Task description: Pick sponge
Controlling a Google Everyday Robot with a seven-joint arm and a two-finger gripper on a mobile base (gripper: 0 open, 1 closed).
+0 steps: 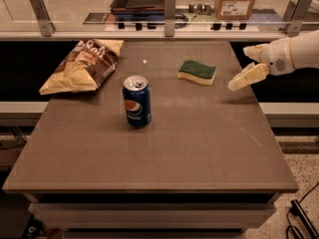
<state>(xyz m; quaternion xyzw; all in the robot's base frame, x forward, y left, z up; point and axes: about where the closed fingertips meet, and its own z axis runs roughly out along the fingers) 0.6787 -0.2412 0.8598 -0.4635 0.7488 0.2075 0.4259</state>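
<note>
The sponge [198, 71] lies flat on the brown table [199, 148] at the back right, dark green top up over pale yellow foam. My gripper [239, 68] reaches in from the right, at the table's right edge and a short way right of the sponge. Its cream fingers [249, 75] are spread open with nothing between them, and it is not touching the sponge.
A blue Pepsi can [137, 101] stands upright left of the table's centre. A brown chip bag [84, 64] lies at the back left. A glass railing with metal posts [170, 6] runs along the back edge. A cardboard box [236, 0] sits beyond it.
</note>
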